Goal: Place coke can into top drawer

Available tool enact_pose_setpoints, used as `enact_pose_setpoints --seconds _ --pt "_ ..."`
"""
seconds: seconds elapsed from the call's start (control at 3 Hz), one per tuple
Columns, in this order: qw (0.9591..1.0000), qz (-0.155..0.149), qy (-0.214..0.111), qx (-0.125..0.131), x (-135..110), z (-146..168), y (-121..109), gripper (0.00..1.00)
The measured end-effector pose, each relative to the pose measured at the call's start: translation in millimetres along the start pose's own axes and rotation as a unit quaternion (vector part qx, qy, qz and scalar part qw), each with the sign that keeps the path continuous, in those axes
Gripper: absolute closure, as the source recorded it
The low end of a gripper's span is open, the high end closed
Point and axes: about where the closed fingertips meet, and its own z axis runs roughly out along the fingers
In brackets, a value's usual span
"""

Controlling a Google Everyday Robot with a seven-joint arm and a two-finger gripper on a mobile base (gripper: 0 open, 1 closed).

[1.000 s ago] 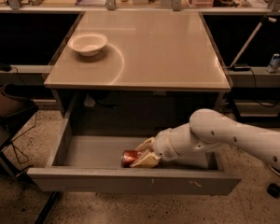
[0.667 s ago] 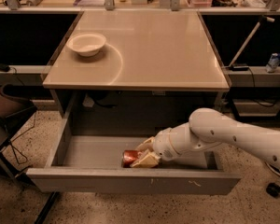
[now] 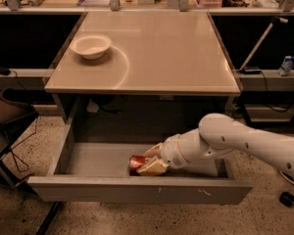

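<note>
The top drawer (image 3: 137,190) is pulled wide open below the tabletop, its grey front facing me. The coke can (image 3: 135,164), red with a silver end, lies on its side on the drawer floor near the front middle. My gripper (image 3: 151,161) reaches into the drawer from the right on the white arm (image 3: 235,143). Its pale fingers (image 3: 153,167) sit around the can's right end, one above and one below, opening. The can's right part is hidden by the fingers.
A white bowl (image 3: 90,45) stands at the back left of the beige tabletop (image 3: 161,48). A dark chair (image 3: 10,111) is at the left. Shelves with clutter run behind and to both sides. A castor (image 3: 289,197) sits on the floor at the right.
</note>
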Motion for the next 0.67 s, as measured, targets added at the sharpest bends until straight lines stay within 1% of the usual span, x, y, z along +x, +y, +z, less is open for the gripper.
enact_pose_setpoints --seconds 0.33,0.67 --pt "1.0 0.0 0.0 0.0 0.0 0.0 0.0 0.11" --pt "1.0 0.0 0.0 0.0 0.0 0.0 0.0 0.0"
